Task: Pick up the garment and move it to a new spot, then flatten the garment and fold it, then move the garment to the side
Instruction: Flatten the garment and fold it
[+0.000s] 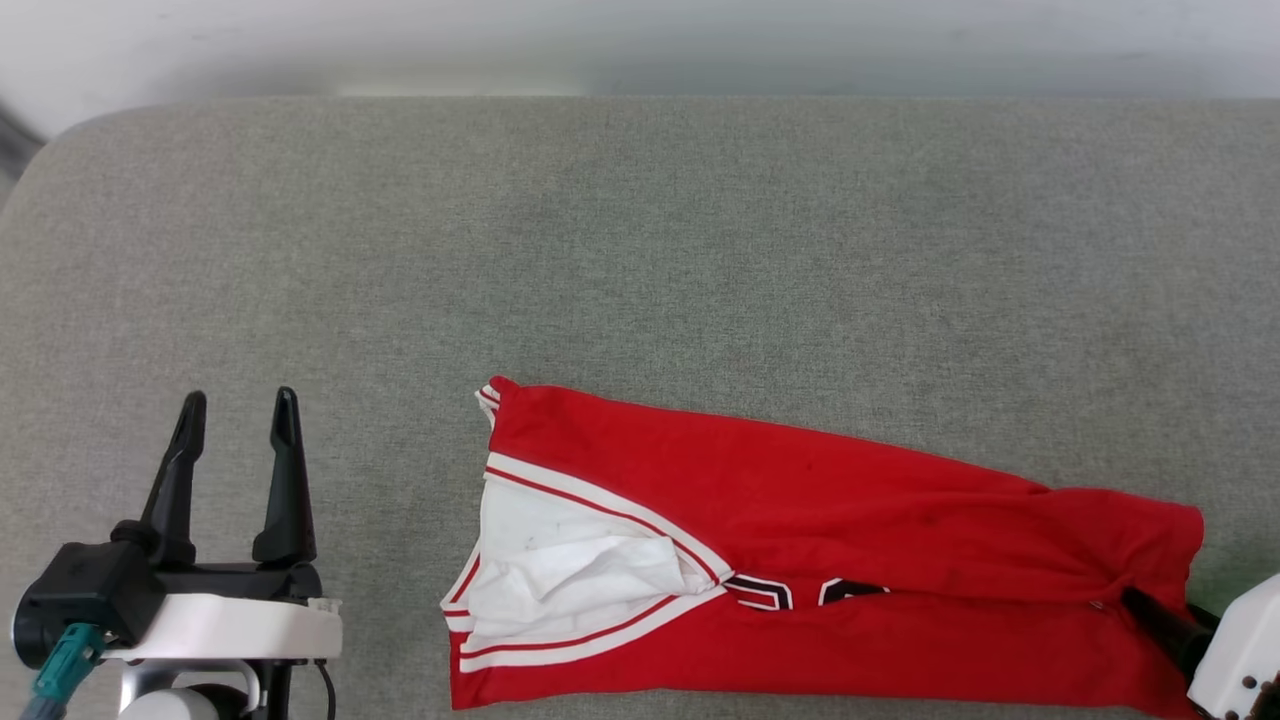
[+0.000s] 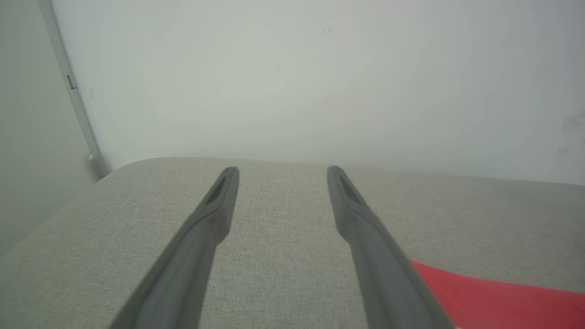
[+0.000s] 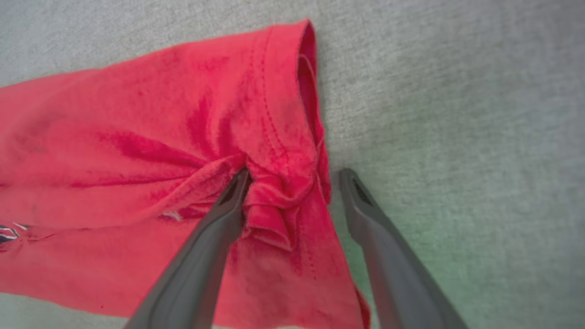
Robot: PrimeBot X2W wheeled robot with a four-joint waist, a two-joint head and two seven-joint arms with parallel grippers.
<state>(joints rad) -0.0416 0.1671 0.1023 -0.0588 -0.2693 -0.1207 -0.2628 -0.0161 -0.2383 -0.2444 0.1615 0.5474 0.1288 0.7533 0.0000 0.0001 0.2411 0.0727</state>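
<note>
The red garment (image 1: 850,500) lies folded into a long band on the grey cushion, its neck opening (image 1: 560,570) with red-white trim at the left end and part of the black number showing. My right gripper (image 3: 295,176) is open at the band's right end (image 1: 1150,612). One of its fingers (image 3: 228,205) presses into a bunched fold of the red hem, the other rests on bare cushion beside the cloth. My left gripper (image 1: 240,400) stands open and empty, well left of the garment. Its wrist view catches my left gripper (image 2: 282,171) over bare cushion and a red corner of the garment (image 2: 502,301).
The grey cushioned surface (image 1: 640,250) stretches wide behind and to both sides of the garment, ending at a pale wall (image 1: 640,40) at the back. Its rounded corner (image 1: 60,140) is at the far left. The garment's near edge lies close to the front edge.
</note>
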